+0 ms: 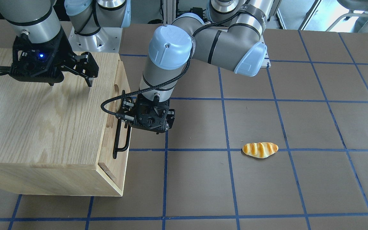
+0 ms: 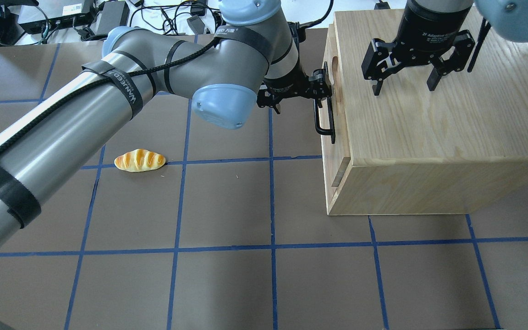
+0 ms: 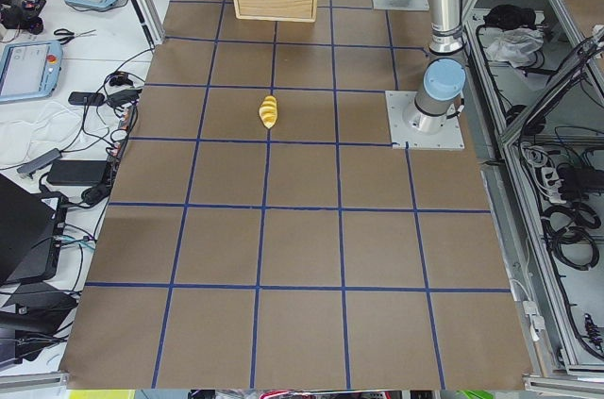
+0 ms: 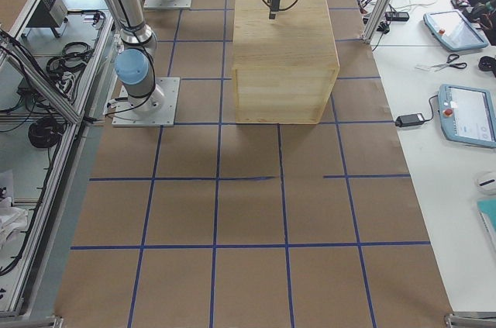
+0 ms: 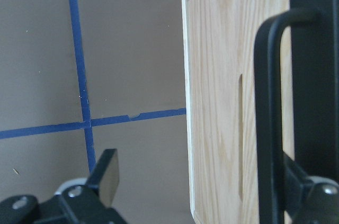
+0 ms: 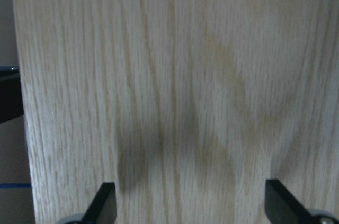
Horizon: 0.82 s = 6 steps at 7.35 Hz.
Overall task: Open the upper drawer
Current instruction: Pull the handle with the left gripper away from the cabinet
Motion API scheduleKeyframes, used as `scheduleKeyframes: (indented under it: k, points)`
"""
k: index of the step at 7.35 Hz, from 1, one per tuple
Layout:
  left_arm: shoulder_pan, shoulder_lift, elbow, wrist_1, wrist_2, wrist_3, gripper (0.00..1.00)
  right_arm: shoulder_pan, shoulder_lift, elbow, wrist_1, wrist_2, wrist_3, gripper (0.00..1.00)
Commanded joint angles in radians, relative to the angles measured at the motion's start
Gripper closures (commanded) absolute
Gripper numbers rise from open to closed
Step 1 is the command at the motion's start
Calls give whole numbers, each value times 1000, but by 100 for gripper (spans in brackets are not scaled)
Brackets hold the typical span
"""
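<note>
Since left gripper (image 2: pixel 322 89) straddles the handle (image 2: pixel 326 120) jaws wide, it should clamp squarely and pull drawer (image 5: pixel 217 75) straight out; right gripper (image 2: pixel 404 89) hangs wide open over cabinet (image 2: pixel 429 137).

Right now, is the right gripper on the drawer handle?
No, the right gripper is over the cabinet top, away from the drawer handle.

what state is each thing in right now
left gripper: open, straddling the black handle, not clamped
right gripper: open, over the cabinet top
upper drawer: looks shut, not pulled out
bread roll: lying on the table, nothing touching it
</note>
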Motion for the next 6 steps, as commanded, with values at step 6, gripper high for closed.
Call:
scheduleKeyframes:
  k: [6]
  points:
    - [10, 4, 20, -51, 20, 31, 0, 0, 0, -1, 0, 0, 1, 0]
